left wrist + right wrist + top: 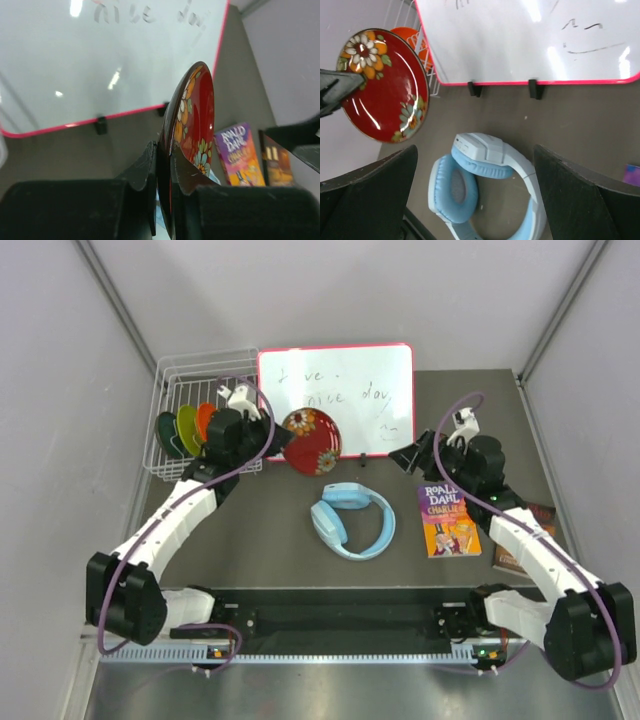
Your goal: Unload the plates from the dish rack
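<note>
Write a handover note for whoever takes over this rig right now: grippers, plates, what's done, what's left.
Left gripper: shut on the rim of the red floral plate, held on edge in the air, clear of the dish rack, in front of the whiteboard.
Right gripper: open, holding nothing, above the table near the headphones.
In the rack, standing: dark green plate, yellow-green plate, orange plate.
Done: the red plate is out of the rack; no plate lies on the table yet.
Left: set it down, then unload the other three.
</note>
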Motion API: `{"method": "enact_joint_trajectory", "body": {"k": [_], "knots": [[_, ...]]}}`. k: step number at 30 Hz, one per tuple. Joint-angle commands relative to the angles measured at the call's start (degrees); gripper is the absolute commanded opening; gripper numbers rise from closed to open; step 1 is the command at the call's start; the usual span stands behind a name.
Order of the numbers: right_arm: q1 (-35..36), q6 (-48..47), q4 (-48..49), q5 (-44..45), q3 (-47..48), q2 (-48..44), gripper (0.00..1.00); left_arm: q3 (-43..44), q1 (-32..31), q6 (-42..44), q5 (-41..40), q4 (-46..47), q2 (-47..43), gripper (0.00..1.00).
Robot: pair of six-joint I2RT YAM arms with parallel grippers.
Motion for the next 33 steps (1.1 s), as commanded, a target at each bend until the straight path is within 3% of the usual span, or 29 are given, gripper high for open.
{"method": "enact_joint_trajectory", "body": {"k": [1,10,14,18,20,22,23,24,25,27,31,32,33], "knots": [[2.45,3.65,11.04,-3.84,-0.53,3.09,0.98,-0.85,-3.61,-8.30,9.71,13.95,0.04,0.00],[5.53,4.44,16.76,-4.36,0.52,12.14,0.97,-1.91,-8.81,-11.29,11.39,18.53,3.12,0.00],[6.06,5.14,20.35,-6.20,0.35,14.78,0.91,-2.26,-10.13,-11.47,11.56,19.93,3.82,0.00],[6.15,7.43,27.82,-10.16,-1.23,16.46,0.70,-2.61,-10.83,-12.52,12.61,21.60,5.57,0.00],[6.15,9.10,32.92,-13.14,-2.03,17.51,0.67,-3.05,-10.83,-13.23,13.93,23.45,6.37,0.00],[6.24,10.24,34.42,-15.60,-1.77,19.08,0.54,-3.49,-11.09,-14.11,14.29,25.03,7.25,0.00],[6.15,10.68,35.39,-16.14,-1.76,19.44,0.46,-3.67,-11.18,-14.02,13.94,25.30,7.42,0.00],[6.15,10.94,36.27,-16.84,-1.76,19.88,0.25,-3.76,-11.10,-14.02,13.85,25.47,7.77,0.00],[6.24,11.82,37.41,-17.98,-2.37,20.32,0.14,-3.84,-11.18,-13.93,13.93,25.73,7.95,0.00],[6.06,12.96,41.26,-18.77,-3.43,20.68,0.00,-3.76,-11.27,-13.41,14.55,26.26,8.65,0.00],[5.80,15.77,45.50,-19.14,-4.92,19.98,0.00,-2.97,-11.18,-13.06,15.78,26.26,10.23,0.00],[5.28,15.96,45.59,-18.52,-5.36,19.28,0.00,-2.88,-11.27,-12.97,15.95,26.26,10.59,0.07],[4.84,15.96,44.03,-18.08,-5.80,18.49,0.00,-2.79,-11.18,-12.71,16.13,26.09,11.02,0.30]]}}
